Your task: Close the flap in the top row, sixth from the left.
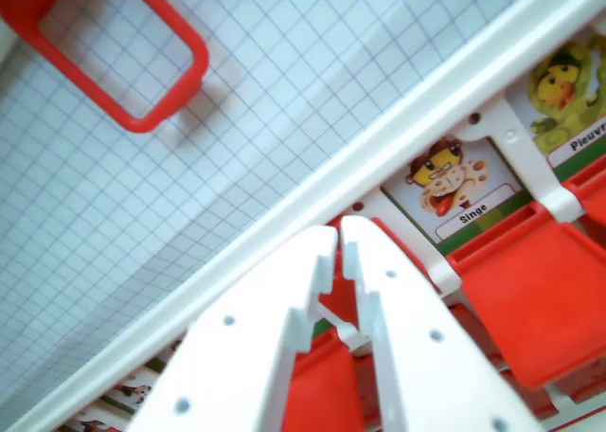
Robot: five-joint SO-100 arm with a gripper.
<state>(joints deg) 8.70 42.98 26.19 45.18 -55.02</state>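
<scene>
My white gripper (338, 238) fills the lower middle of the wrist view, its two fingers nearly together with only a thin gap, holding nothing. Its tips hang over a red flap (339, 295) just below the board's white rim (398, 138); that flap is mostly hidden behind the fingers, so I cannot tell how it stands. To the wrist view's right an open slot shows a monkey card labelled "Singe" (454, 181), with its red flap folded down below it. Further right another card shows a yellow animal (563, 81).
A grey gridded mat (284, 63) covers the surface beyond the board. A red rectangular frame (142, 63) lies on it at the upper left. More small cards (123, 394) peek out at the lower left along the rim.
</scene>
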